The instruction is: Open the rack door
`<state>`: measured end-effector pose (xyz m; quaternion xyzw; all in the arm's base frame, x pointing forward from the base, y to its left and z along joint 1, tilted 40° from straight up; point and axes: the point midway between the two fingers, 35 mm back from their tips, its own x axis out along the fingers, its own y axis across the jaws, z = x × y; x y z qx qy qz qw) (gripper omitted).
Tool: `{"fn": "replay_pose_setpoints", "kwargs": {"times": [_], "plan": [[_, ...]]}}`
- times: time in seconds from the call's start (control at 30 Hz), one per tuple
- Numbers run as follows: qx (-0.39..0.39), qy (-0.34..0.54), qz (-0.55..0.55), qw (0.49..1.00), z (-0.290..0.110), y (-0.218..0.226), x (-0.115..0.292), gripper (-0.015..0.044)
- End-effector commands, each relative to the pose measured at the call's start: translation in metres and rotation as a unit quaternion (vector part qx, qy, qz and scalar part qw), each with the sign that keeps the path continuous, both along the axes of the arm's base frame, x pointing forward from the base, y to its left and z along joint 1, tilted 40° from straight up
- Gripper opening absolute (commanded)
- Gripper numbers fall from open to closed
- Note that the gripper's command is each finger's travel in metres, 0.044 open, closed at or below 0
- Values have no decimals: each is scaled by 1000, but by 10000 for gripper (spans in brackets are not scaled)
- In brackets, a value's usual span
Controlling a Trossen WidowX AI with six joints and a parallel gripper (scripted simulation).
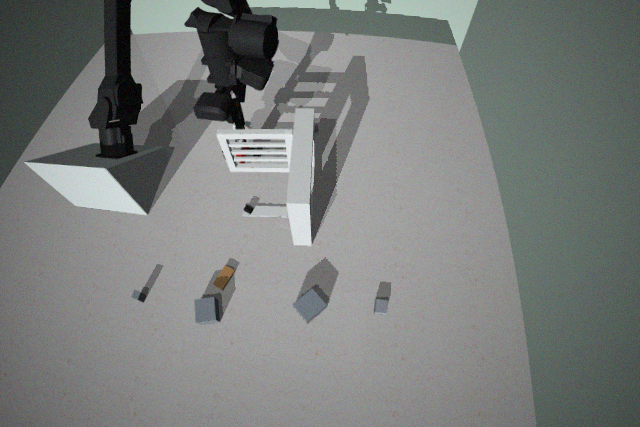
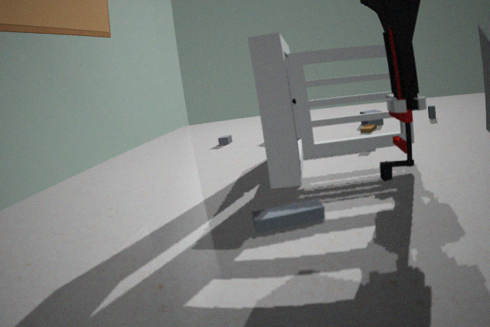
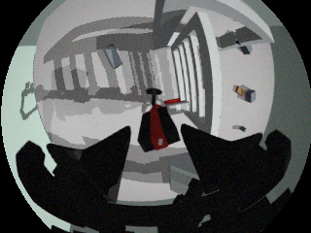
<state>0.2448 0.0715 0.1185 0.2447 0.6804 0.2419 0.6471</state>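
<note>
The white barred door (image 1: 258,169) (image 2: 344,54) (image 3: 216,73) stands swung out from its white frame (image 1: 300,169) (image 2: 276,117), roughly square to it. The handle (image 2: 409,139) (image 3: 157,131), a black upright bar with red parts, is at the door's free edge. Its black foot hooks to the left in the exterior view. My gripper (image 1: 239,125) (image 2: 404,104) (image 3: 155,128) is open around the handle's upper part. In the wrist view, gaps show between the handle and both fingers. Contact at the fingertips cannot be told in the top view.
Several grey blocks, among them one (image 1: 205,310) beside an orange block (image 1: 224,277) (image 2: 368,129) (image 3: 238,90), lie in front of the frame. A blue-grey block (image 2: 289,215) (image 3: 113,55) lies behind it. A white bar (image 1: 271,211) with a black end lies left of the frame's near end.
</note>
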Motion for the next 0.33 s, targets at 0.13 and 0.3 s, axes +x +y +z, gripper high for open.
{"fn": "replay_pose_setpoints", "kwargs": {"times": [0.13,0.3], "plan": [[-2,0,1,1000,8,-9,2,290],[-3,0,2,1000,14,-14,2,290]]}}
